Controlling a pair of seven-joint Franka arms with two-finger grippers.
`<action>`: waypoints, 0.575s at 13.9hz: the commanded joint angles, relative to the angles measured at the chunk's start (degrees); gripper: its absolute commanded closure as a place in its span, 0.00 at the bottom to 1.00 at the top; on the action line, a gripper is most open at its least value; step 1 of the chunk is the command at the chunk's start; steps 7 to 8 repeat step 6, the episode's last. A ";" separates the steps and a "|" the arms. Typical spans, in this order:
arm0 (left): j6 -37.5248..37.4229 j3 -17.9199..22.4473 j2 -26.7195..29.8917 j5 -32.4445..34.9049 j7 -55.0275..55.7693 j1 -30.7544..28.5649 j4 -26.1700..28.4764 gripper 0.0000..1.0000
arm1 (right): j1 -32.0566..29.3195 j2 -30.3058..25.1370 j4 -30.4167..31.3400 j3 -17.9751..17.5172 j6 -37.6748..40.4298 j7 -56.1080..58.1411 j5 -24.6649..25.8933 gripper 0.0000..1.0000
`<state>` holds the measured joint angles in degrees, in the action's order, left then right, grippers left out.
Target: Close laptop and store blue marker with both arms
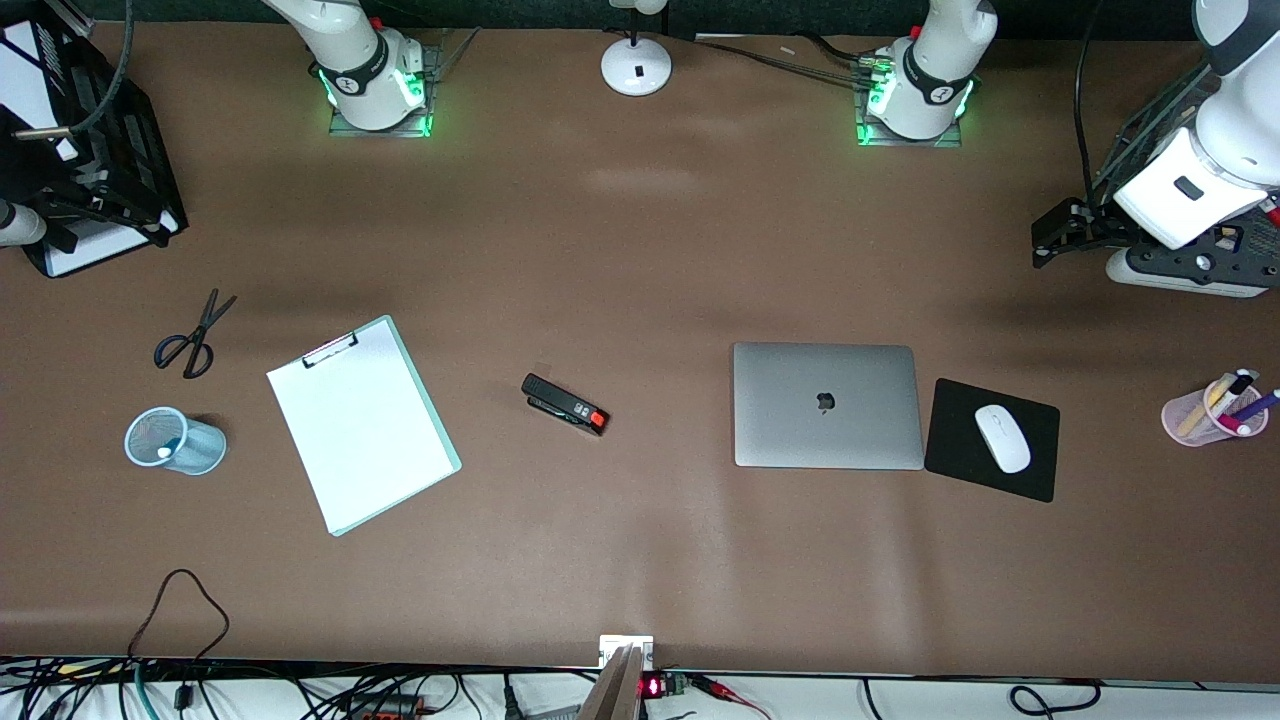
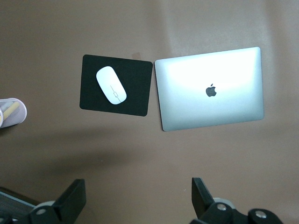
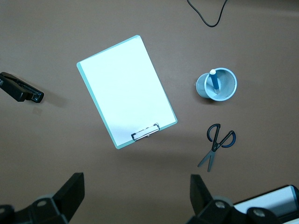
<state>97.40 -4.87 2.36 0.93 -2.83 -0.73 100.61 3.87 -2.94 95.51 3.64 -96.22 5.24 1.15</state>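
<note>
Front view, both grippers raised, left gripper [image 2: 135, 200] and right gripper [image 3: 135, 200] fingers spread

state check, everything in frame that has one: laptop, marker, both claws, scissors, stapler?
laptop: lid shut, flat
blue marker: upright in the blue mesh cup
left claw: open, empty, above the table
right claw: open, empty, above the table
scissors: closed
stapler: closed

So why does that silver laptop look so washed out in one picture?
In the left wrist view, overhead light glares off the closed silver-grey laptop lid, bleaching it near white; in the front view the lid reads even grey, with soft bright patches on the brown table.
</note>
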 commanded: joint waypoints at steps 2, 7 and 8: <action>-1.42 0.04 -0.78 0.03 -0.33 0.30 -1.73 0.00 | -0.10 1.27 -1.73 -0.47 0.95 0.56 0.35 0.00; -1.51 0.04 -0.78 0.03 -0.33 0.30 -1.73 0.00 | 0.17 1.18 -1.73 -1.00 1.21 0.29 0.43 0.00; -1.51 0.04 -0.78 0.03 -0.33 0.30 -1.73 0.00 | 0.17 1.18 -1.73 -1.00 1.21 0.29 0.43 0.00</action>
